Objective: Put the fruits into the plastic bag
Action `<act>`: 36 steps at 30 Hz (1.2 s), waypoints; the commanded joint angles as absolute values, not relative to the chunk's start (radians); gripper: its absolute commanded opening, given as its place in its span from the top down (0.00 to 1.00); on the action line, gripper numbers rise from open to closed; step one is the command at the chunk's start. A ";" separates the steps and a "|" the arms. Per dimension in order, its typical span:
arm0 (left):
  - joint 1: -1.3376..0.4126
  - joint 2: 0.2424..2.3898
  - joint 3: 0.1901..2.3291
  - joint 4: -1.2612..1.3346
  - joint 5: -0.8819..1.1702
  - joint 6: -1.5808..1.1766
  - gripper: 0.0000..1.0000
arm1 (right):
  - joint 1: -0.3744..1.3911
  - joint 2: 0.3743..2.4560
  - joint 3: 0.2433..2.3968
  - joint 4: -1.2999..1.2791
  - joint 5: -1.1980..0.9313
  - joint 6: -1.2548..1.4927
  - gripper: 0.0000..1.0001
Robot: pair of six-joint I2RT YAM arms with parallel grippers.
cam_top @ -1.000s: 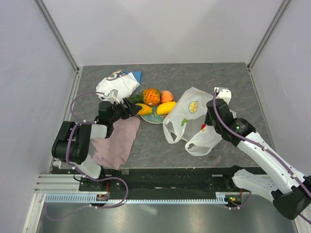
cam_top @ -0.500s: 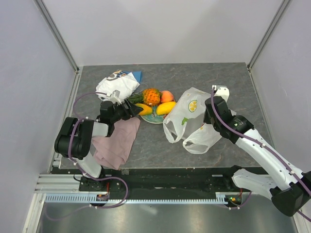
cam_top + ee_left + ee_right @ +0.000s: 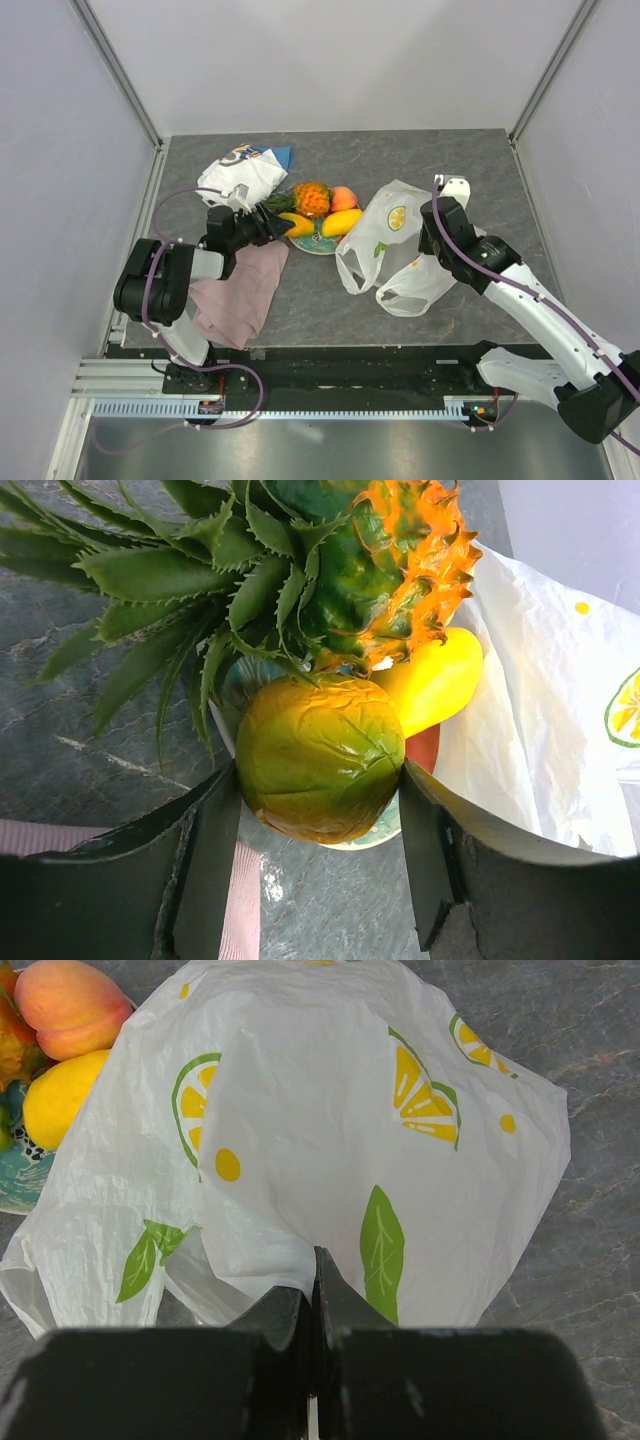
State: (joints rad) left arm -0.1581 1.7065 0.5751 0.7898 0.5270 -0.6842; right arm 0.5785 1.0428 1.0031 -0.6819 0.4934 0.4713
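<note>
The fruits lie on a teal plate (image 3: 318, 247): a pineapple (image 3: 311, 198), a peach (image 3: 343, 197) and two mangoes. My left gripper (image 3: 318, 768) has both fingers pressed against the sides of the near, yellow-green mango (image 3: 320, 755), which still rests on the plate's rim (image 3: 375, 830). The other mango (image 3: 435, 680) lies behind it, with a red piece (image 3: 422, 748) showing beneath. The plastic bag (image 3: 385, 240), white with lemon print, lies crumpled right of the plate. My right gripper (image 3: 315, 1255) is shut on a fold of the bag (image 3: 330, 1110) at its right side.
A white folded cloth (image 3: 240, 178) lies behind my left gripper, with a blue piece (image 3: 283, 156) beside it. A pink cloth (image 3: 240, 290) is spread under the left arm. Grey walls close in the table on three sides.
My left gripper's jaws have narrowed onto the near mango. My right gripper has shifted slightly left, and the bag has moved with it.
</note>
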 commanded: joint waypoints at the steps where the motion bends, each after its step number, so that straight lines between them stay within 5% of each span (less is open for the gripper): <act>1: -0.155 1.694 0.588 0.839 0.542 -0.680 0.47 | 0.575 1.048 1.048 -0.686 0.492 0.459 1.00; 25: -0.156 1.294 0.364 0.677 0.535 -0.660 0.49 | 0.575 1.037 1.065 -0.701 0.486 0.457 1.00; 36: -0.238 0.945 0.412 0.297 0.442 -0.553 0.48 | 0.577 1.057 1.094 -0.735 0.483 0.456 1.00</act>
State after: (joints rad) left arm -0.1856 1.0340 0.3573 0.4648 0.5106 -0.6498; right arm 0.5785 1.0496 1.0451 -0.7250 0.4862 0.4591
